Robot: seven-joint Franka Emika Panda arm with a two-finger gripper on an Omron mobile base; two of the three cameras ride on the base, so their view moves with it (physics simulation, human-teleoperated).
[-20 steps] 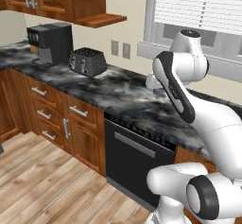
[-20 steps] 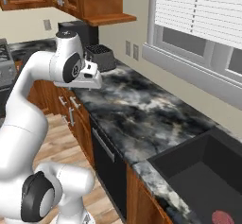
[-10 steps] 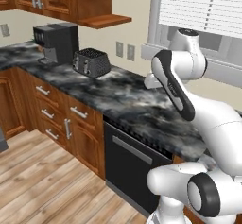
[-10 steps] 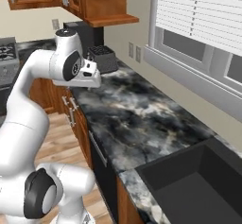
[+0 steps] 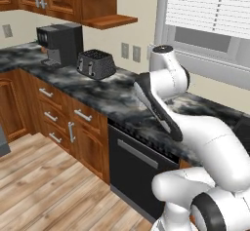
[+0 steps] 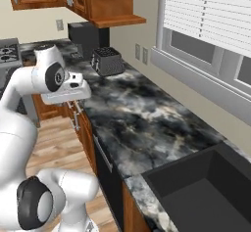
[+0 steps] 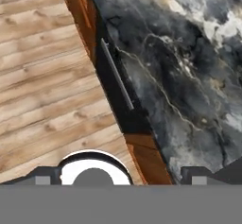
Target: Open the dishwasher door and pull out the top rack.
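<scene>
You have the dishwasher door [image 5: 139, 174] shut: a wide flat black panel set under the marbled dark table [image 5: 117, 96], with one grey horizontal bar handle [image 5: 137, 153] near its top edge. Brown wooden cabinet fronts [image 5: 73, 127] with small silver handles sit just to its left in the left base view. From the hand view you look down on it edge-on: the door [image 7: 116, 93] is a thin black strip between the wooden floor [image 7: 47, 90] and the table's edge, with its grey bar [image 7: 116, 74] running along it. In the right base view the door [image 6: 105, 177] shows as a dark face below the table's front edge.

Your pincer [image 7: 122, 176] hangs above the table's edge, its two dark tips spread wide apart at the bottom of the hand view and gripping nothing.

On the table, a black toaster [image 5: 95, 64] stands near the wall beside a black coffee machine [image 5: 61, 44]. A dark sink basin [image 6: 206, 192] is sunk into the table at the right; nothing can be made out inside it.
</scene>
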